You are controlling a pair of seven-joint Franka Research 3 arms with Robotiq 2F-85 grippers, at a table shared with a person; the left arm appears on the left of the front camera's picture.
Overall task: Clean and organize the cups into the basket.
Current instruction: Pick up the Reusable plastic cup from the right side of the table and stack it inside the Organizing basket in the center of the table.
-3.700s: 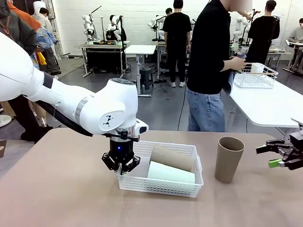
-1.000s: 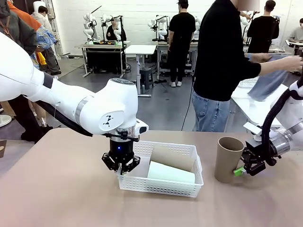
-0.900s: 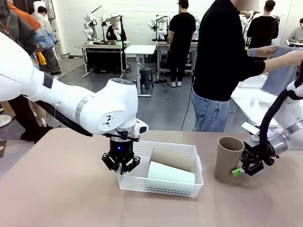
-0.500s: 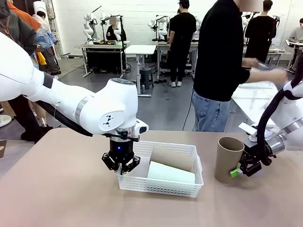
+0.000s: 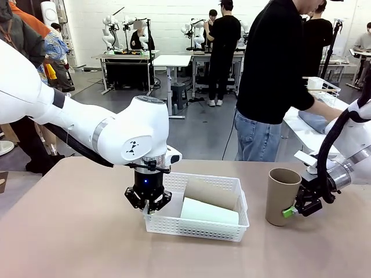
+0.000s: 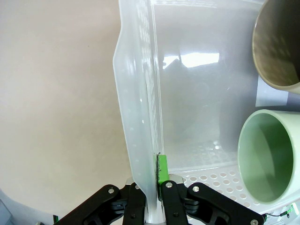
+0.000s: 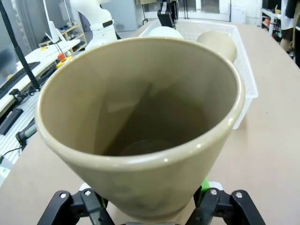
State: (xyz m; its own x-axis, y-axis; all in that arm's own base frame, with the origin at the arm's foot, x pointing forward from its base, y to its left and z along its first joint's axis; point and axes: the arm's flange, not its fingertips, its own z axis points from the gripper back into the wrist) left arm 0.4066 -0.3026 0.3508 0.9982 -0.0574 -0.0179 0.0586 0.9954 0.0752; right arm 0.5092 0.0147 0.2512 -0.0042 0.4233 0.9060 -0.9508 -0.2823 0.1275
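The white lattice basket [image 5: 200, 227] sits mid-table, holding a tan cup [image 5: 211, 193] and a mint green cup [image 5: 208, 212], both lying on their sides. My left gripper [image 5: 148, 204] is shut on the basket's left wall; the left wrist view shows that wall [image 6: 140, 93] pinched between the fingers of the left gripper [image 6: 152, 183], with the mint cup [image 6: 269, 159] and tan cup [image 6: 279, 44] inside. Another tan cup [image 5: 282, 196] stands upright to the right of the basket. My right gripper [image 5: 294, 209] holds it low on its side. In the right wrist view this cup [image 7: 140, 117] sits between the fingers of the right gripper [image 7: 149, 208].
A person in black [image 5: 272, 75] stands at the far edge, bent toward a side table on the right with a white wire rack [image 5: 322, 87]. Bare tabletop lies in front of the basket and to its left. Beyond the held cup is the basket [image 7: 246, 70].
My right gripper came in from the right and closed on the standing tan cup's lower side, and the cup shifted slightly right. The left arm stayed put. The person lowered a cloth.
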